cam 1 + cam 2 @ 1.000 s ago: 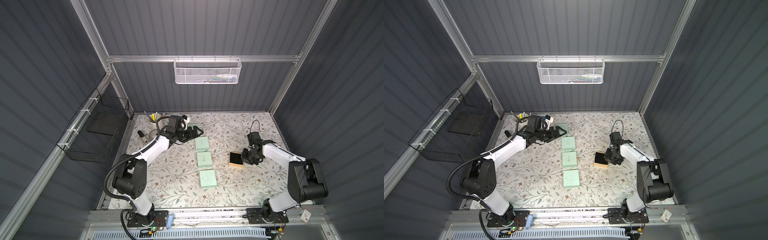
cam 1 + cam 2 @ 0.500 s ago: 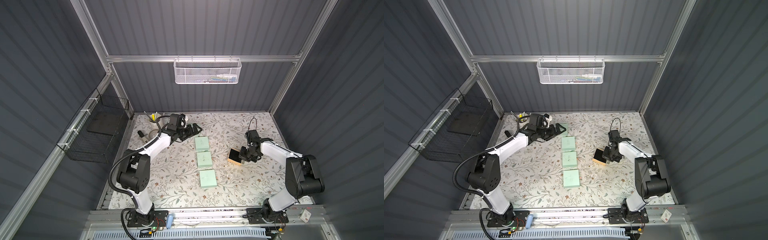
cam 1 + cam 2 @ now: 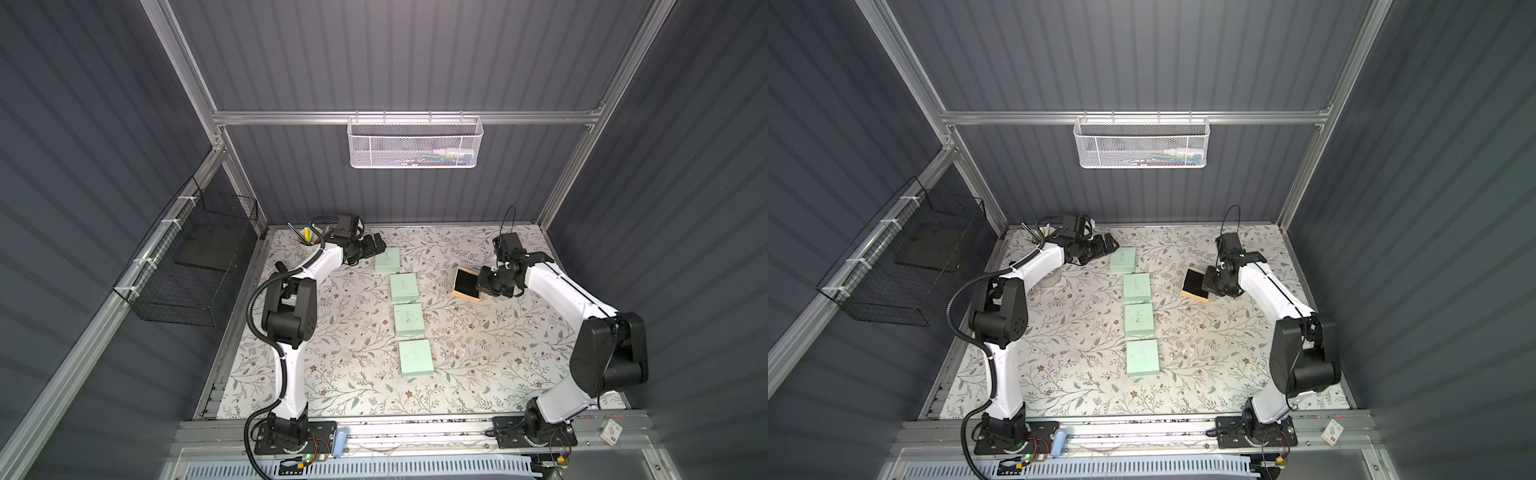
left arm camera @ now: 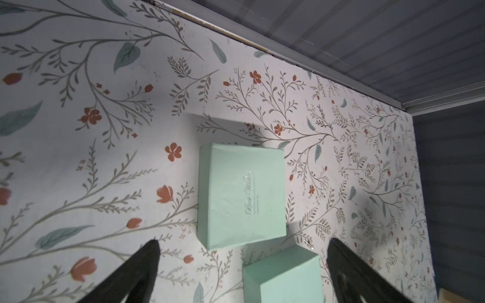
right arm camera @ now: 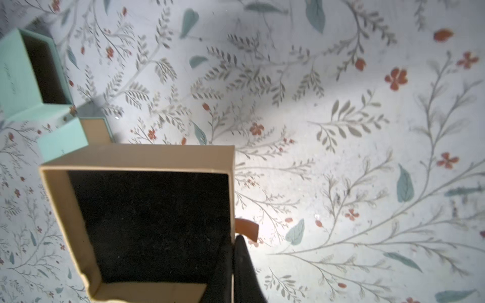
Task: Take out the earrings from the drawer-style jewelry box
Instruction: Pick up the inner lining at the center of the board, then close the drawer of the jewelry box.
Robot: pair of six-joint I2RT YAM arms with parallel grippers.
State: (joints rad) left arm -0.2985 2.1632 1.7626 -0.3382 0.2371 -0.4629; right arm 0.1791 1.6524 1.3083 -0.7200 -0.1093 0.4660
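The tan drawer [image 3: 466,283] [image 3: 1193,283] with black lining [image 5: 147,223] is out of its box, right of the mint box column. My right gripper [image 5: 233,238] [image 3: 484,284] is shut on the drawer's side wall, beside its brown pull tab [image 5: 245,230]. No studs show on the lining. One tiny pale earring [image 4: 310,246] [image 5: 116,118] lies on the mat between the two farthest mint boxes. My left gripper [image 4: 242,244] [image 3: 380,243] is open and holds nothing, just left of the farthest mint box [image 4: 241,194] [image 3: 387,260].
Three more mint boxes [image 3: 404,288] [image 3: 409,319] [image 3: 417,357] run toward the front. In the right wrist view one mint sleeve [image 5: 26,73] stands hollow. A cup of pens [image 3: 305,239] stands at the back left, and a wire basket [image 3: 195,266] hangs on the left wall.
My right gripper closed on the drawer's wall and carried it a little toward the back. My left gripper opened fully and drew back from the farthest box.
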